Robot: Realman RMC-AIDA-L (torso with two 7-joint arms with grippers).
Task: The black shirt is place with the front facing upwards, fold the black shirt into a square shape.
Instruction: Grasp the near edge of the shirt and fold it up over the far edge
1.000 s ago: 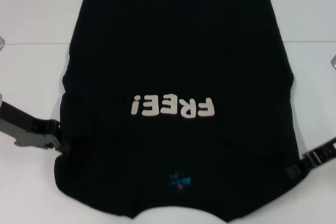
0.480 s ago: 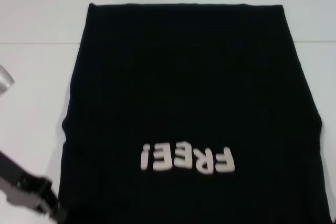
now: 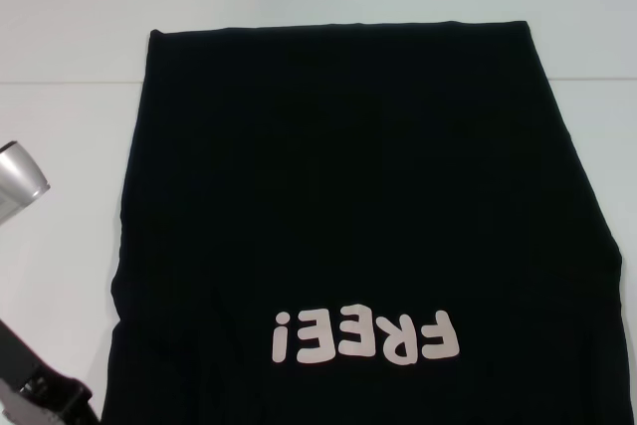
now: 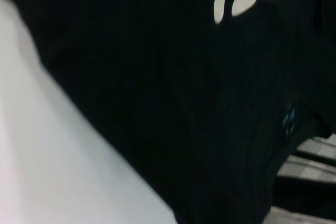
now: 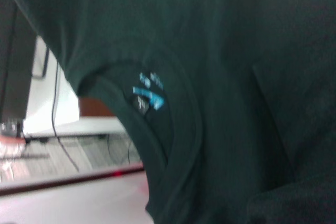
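The black shirt (image 3: 338, 176) lies front up on the white table (image 3: 60, 126) and fills most of the head view. Its white "FREE!" lettering (image 3: 363, 337) reads upside down near the bottom edge. The collar end runs out of that view. In the left wrist view the shirt (image 4: 157, 87) shows its blue neck label (image 4: 289, 119). The right wrist view shows the collar and label (image 5: 148, 95) hanging past the table edge. My left gripper (image 3: 50, 397) sits at the shirt's near left side, fingers hidden. My right gripper is out of view.
A silver cylindrical part (image 3: 20, 178) pokes in at the left edge of the head view. Bare white table lies left of the shirt and beyond its far hem (image 3: 338, 29). Floor and cables (image 5: 58, 129) show below the hanging collar.
The shirt has slid toward me: lettering and far hem moved down the head view, and the collar left the frame. Both arms drew back; the right one dropped out of sight.
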